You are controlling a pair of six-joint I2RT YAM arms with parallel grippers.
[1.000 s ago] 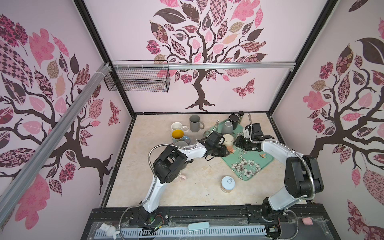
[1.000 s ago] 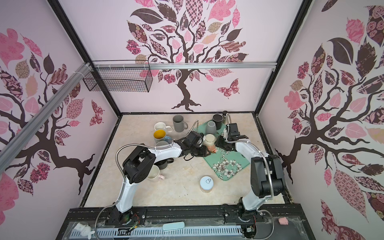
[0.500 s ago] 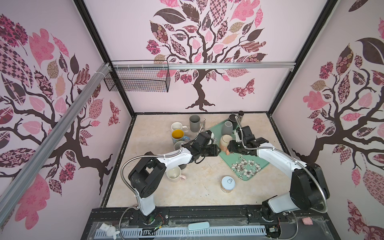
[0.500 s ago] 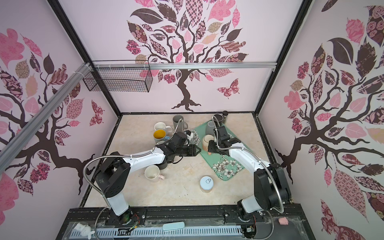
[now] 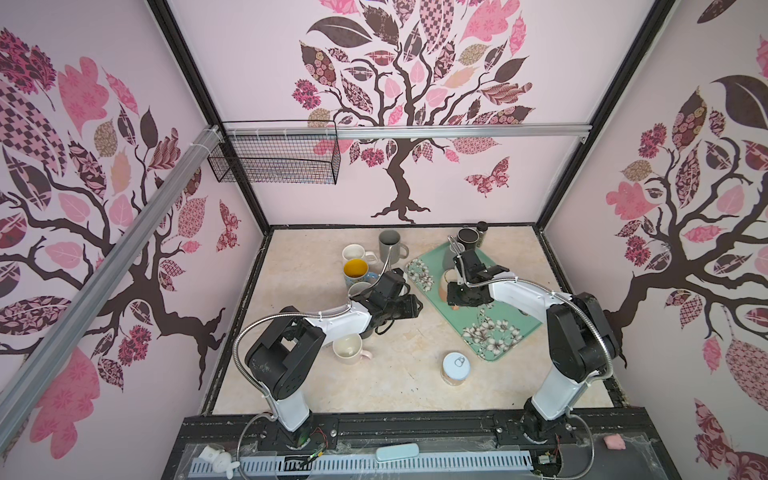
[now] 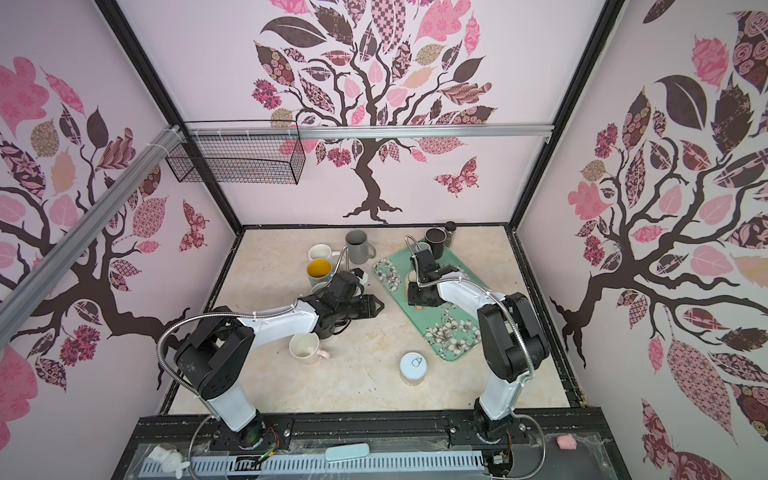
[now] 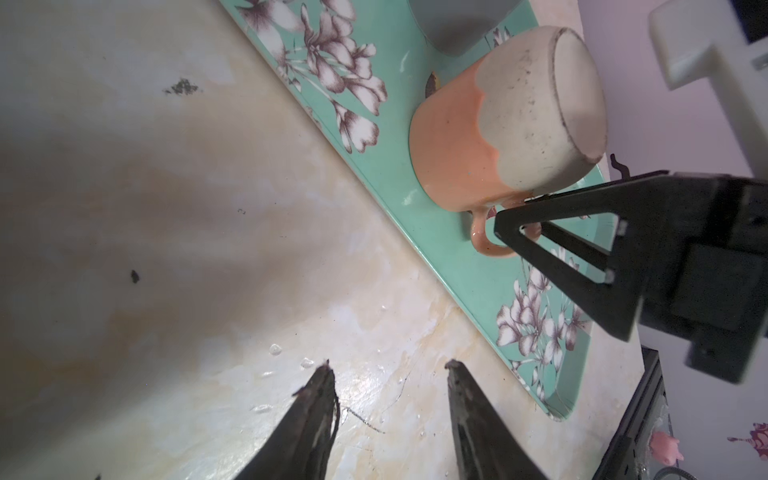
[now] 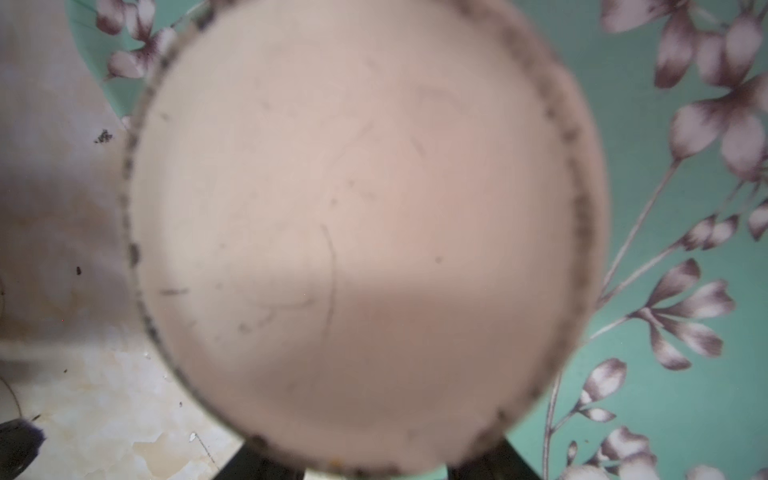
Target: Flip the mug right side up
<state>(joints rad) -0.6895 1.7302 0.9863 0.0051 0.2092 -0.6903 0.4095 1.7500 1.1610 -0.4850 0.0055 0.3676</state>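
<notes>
Left wrist camera finds the orange-and-cream mug [image 7: 498, 120] standing base-up on the green floral tray [image 7: 436, 241], close to the tray edge that faces the left arm, with a grey vessel [image 7: 461, 25] just beside it on the same tray. One black finger of the right gripper [image 5: 457, 297] lies against the mug's handle; whether it grips cannot be told. The left gripper [image 7: 389, 365] hangs over the bare tabletop [image 5: 399, 374] beside the tray, fingers well apart, holding nothing. Toward the tabletop's back edge stand a white mug [image 5: 354, 252], a grey mug [image 5: 390, 246] and a yellow-lined mug [image 5: 356, 270], all upright. A cream mug [image 5: 348, 347] stands empty under the left arm. A tin [image 5: 457, 365], pull-tab lid on, sits just off the tray's front corner.
</notes>
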